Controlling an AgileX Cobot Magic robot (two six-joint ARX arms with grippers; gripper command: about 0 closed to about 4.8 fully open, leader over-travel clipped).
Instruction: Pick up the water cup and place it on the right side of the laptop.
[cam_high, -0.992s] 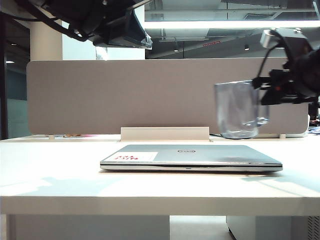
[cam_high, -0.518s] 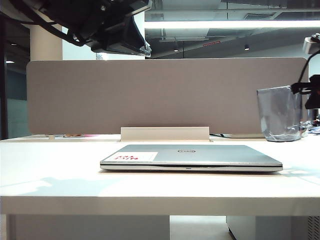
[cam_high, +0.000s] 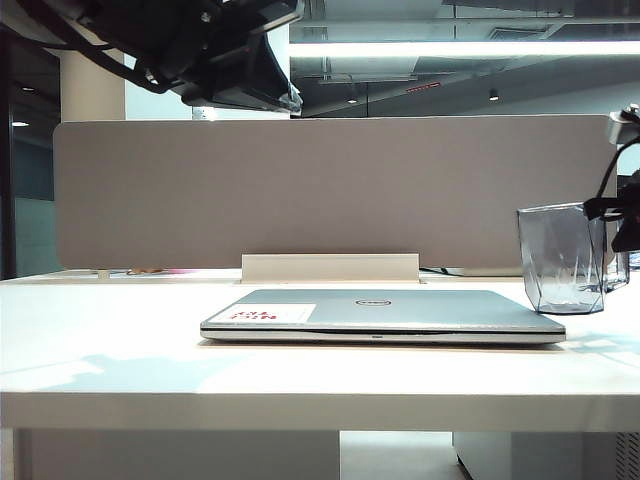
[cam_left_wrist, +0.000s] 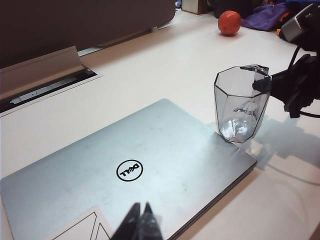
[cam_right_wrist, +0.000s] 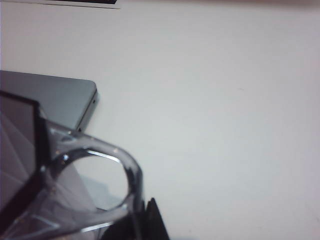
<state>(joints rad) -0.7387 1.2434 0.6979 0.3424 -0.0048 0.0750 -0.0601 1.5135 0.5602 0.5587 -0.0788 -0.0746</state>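
Water cup (cam_high: 562, 259) carried rightward past laptop (cam_high: 385, 312), right gripper (cam_left_wrist: 263, 84) clamped, left gripper (cam_left_wrist: 142, 222) closed

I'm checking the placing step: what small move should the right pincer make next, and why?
Probably move it a little further right, clear of the laptop's edge, before lowering it. The right pincer is shut on the water cup's handle, the cup hangs upright beside the laptop's right edge, and its base seems to sit just above the table. The left pincer hovers over the lid.
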